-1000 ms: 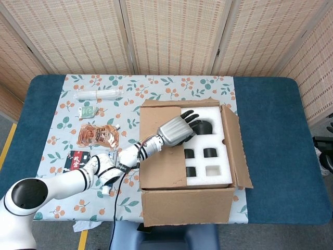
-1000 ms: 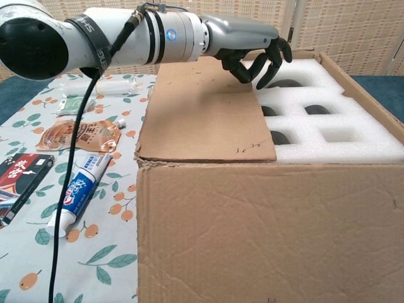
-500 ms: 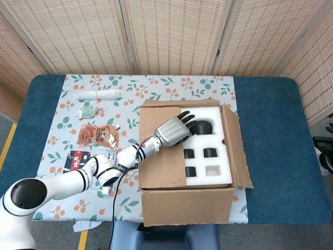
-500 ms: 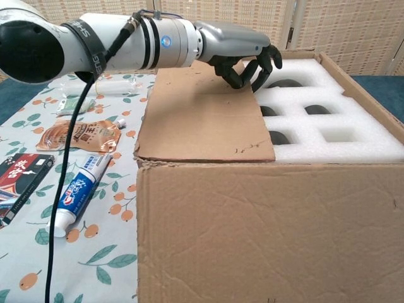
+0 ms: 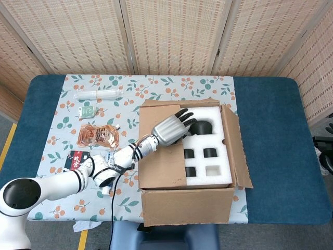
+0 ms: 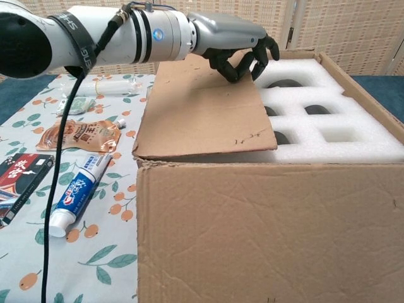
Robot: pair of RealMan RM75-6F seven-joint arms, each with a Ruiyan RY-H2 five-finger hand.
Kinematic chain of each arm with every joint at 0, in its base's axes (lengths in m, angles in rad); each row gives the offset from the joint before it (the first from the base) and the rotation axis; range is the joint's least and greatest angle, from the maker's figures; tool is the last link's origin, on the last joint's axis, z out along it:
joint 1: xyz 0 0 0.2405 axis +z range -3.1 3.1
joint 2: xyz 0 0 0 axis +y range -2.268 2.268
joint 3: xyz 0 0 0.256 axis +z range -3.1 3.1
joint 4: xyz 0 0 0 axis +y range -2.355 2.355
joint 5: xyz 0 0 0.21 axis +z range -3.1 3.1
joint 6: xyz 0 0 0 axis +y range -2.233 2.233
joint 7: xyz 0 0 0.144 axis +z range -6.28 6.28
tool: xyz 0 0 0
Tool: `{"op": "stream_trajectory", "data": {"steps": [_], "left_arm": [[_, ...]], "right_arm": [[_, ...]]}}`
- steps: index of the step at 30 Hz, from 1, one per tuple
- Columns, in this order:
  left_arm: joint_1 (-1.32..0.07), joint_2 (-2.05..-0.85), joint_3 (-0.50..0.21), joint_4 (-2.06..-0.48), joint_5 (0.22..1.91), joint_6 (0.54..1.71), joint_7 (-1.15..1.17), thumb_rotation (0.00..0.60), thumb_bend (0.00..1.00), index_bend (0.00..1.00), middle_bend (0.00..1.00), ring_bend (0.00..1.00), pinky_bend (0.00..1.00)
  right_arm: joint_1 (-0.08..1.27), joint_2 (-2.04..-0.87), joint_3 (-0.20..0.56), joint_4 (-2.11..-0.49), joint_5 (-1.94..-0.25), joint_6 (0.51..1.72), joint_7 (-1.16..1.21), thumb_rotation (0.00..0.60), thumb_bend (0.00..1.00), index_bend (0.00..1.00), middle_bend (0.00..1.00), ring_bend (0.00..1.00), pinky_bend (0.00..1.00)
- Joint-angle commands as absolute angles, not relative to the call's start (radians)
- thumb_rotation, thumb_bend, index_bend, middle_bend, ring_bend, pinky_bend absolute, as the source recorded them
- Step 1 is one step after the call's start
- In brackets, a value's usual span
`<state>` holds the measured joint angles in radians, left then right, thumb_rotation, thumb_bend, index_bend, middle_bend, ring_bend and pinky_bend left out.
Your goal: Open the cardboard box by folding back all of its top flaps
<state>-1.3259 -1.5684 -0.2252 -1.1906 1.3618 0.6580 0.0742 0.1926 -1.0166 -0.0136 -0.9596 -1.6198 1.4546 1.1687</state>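
The cardboard box stands at the table's front, with white foam showing inside. Its left flap still lies over the left part of the foam, its free edge raised a little. My left hand reaches over this flap, and its dark fingers curl around the flap's free edge near the far corner. The right flap stands folded outward. The right hand shows in neither view.
On the flowered cloth left of the box lie a toothpaste tube, an orange pouch, a black and red packet, a small green sachet and a clear wrapped roll. A folding screen closes the back.
My left hand has drawn back to the left from over the foam. Its fingers have hooked the left flap's edge, and the flap has risen slightly off the foam.
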Motion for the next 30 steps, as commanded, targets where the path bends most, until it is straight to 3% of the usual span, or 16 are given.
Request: {"op": "stream_trajectory", "data": {"steps": [1,30], "left_arm": [[-1.32,-1.556,-0.226,-1.208,1.354,0.666,0.088,0.6,1.0,0.69,0.16,0.0,0.0],[-1.287,-1.362,-0.254,-1.424,1.205,0.737,0.391,0.6,1.0,0.63,0.17,0.0,0.0]], "right_arm": [[0.196,-1.016,-0.015,-0.964,-1.622,1.451,1.167,0.341,0.58,0.04,0.0,0.0,0.0],[0.209,-1.001,-0.022,-1.016,-1.632,1.438,1.154,0.339,0.58,0.04,0.0,0.0,0.0]]}}
